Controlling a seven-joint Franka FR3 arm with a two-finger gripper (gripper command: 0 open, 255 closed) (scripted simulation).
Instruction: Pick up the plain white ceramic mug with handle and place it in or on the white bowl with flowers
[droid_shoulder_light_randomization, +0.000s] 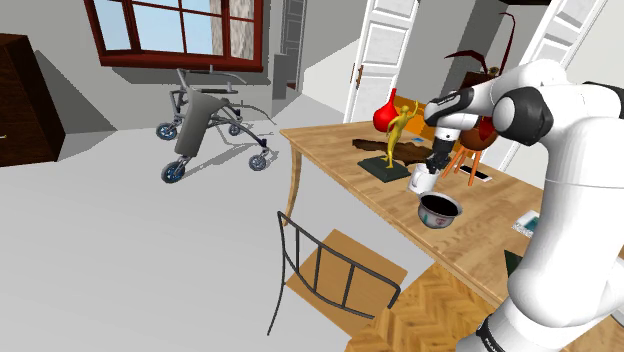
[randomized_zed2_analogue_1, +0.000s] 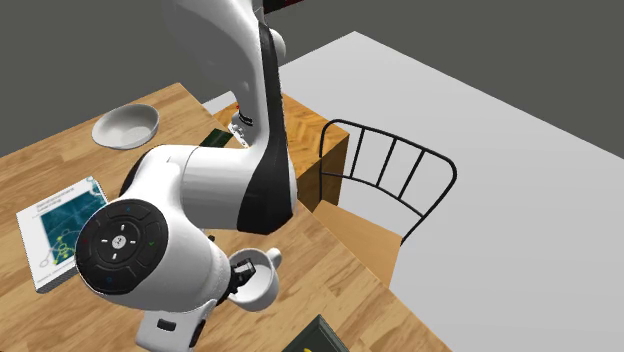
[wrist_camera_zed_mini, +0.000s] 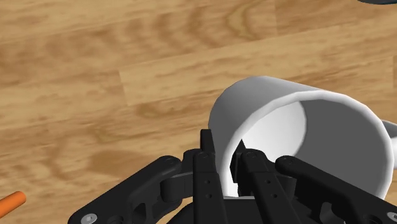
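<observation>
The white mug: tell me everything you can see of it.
The mug is plain white and smooth, like glazed ceramic, with a thick rim, an empty grey-shaded inside and one loop handle. The gripper is shut on its wall, one finger outside and one inside. It is roughly upright over the wooden table; whether its base touches the wood cannot be told.

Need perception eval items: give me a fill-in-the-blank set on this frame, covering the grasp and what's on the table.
1. The gripper is ____ on the wall of the mug.
2. The table under the mug is made of ____.
3. In the shoulder view, the figurine next to the red vase is coloured ____.
Missing words: shut; wood; yellow.
</observation>
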